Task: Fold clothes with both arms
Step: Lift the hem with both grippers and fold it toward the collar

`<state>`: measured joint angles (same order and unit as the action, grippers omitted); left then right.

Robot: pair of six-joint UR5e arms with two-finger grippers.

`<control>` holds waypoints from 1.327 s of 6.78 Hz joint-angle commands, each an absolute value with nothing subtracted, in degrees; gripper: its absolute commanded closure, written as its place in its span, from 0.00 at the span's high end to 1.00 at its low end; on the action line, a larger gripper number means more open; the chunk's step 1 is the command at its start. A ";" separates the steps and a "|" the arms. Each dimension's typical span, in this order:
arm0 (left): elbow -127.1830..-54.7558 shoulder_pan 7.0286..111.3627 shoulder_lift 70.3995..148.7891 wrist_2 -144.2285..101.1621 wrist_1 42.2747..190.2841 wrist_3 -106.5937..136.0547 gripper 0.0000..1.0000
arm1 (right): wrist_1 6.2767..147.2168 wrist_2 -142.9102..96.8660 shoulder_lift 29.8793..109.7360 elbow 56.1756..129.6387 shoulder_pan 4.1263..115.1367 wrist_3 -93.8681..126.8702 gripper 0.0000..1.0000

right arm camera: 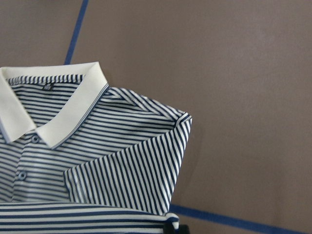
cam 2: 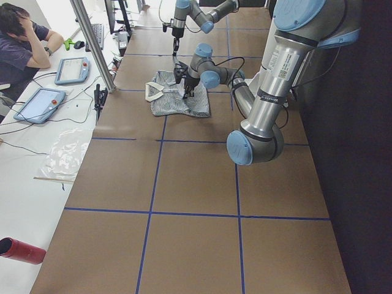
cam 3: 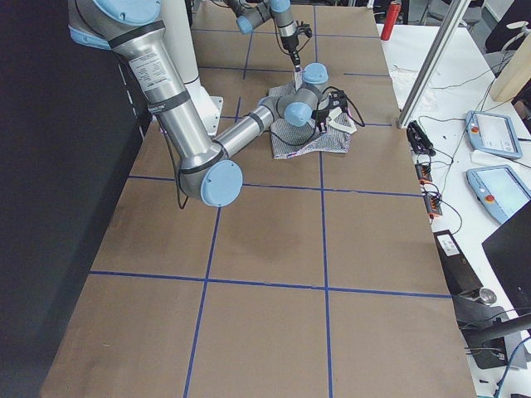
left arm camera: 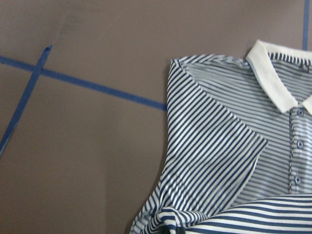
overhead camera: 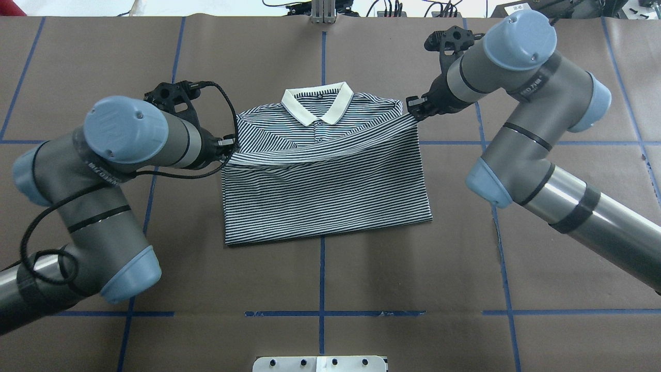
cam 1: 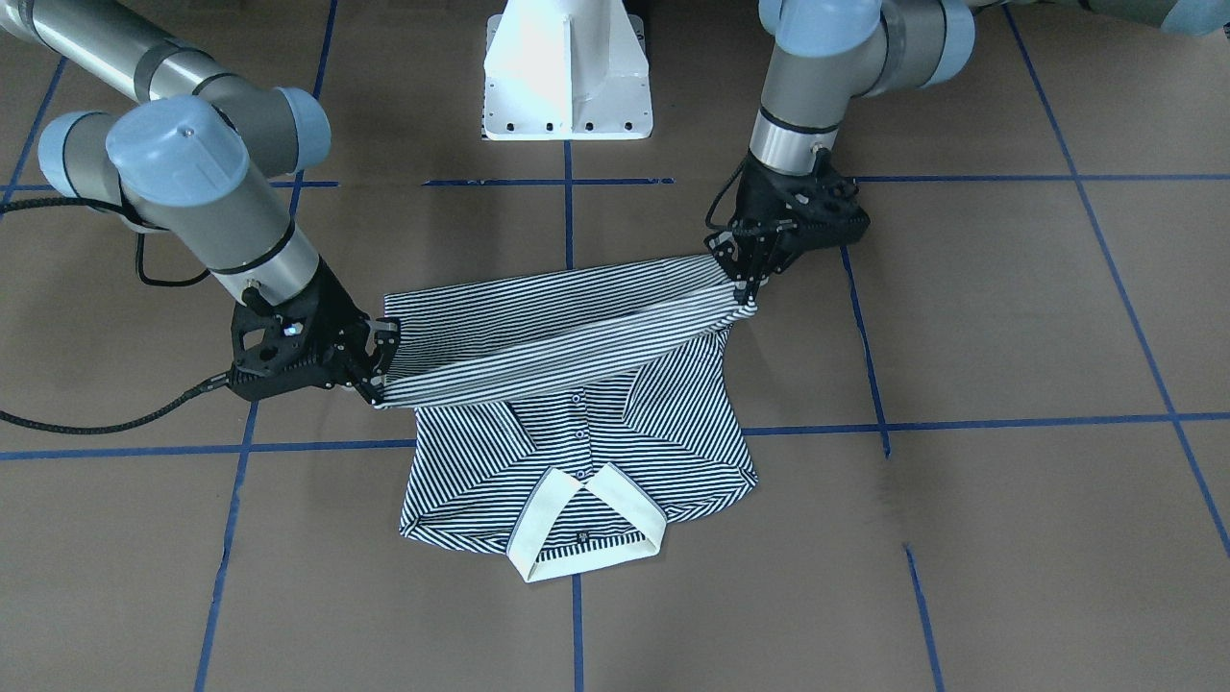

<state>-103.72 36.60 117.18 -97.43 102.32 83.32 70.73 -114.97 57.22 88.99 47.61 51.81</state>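
Note:
The striped polo shirt (overhead camera: pixel 325 201) lies face up on the brown table, with its cream collar (overhead camera: pixel 317 106) at the far side. Its sleeves are folded inward (left arm camera: pixel 214 146). My left gripper (overhead camera: pixel 230 147) is shut on one corner of the hem. My right gripper (overhead camera: pixel 413 107) is shut on the other corner. Between them the hem hangs taut above the chest, a little short of the collar. In the front-facing view the left gripper (cam 1: pixel 748 288) is on the view's right, the right gripper (cam 1: pixel 380 375) on its left, and the collar (cam 1: pixel 586 543) is nearest the camera.
The white pedestal base (cam 1: pixel 567 72) stands at the robot's side of the table. Blue tape lines (overhead camera: pixel 323 268) cross the brown surface. An operator (cam 2: pixel 24 43), tablets (cam 2: pixel 40 104) and a metal post (cam 2: pixel 92 43) line the far bench. A red can (cam 2: pixel 21 250) lies there too.

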 commanded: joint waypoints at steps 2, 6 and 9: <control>-90.10 41.30 120.14 -97.29 113.99 82.71 0.00 | 70.58 -114.87 46.96 72.73 49.39 50.89 0.00; -83.95 42.28 123.21 -97.12 115.66 80.77 0.00 | 70.58 -114.87 43.96 66.29 50.45 50.89 0.00; -83.94 41.75 124.54 -97.12 115.49 81.30 0.00 | 70.58 -114.79 42.98 66.09 50.10 50.89 0.00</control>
<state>-84.00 41.97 124.10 -97.12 115.56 81.15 70.58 -114.86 43.29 66.19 50.28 50.89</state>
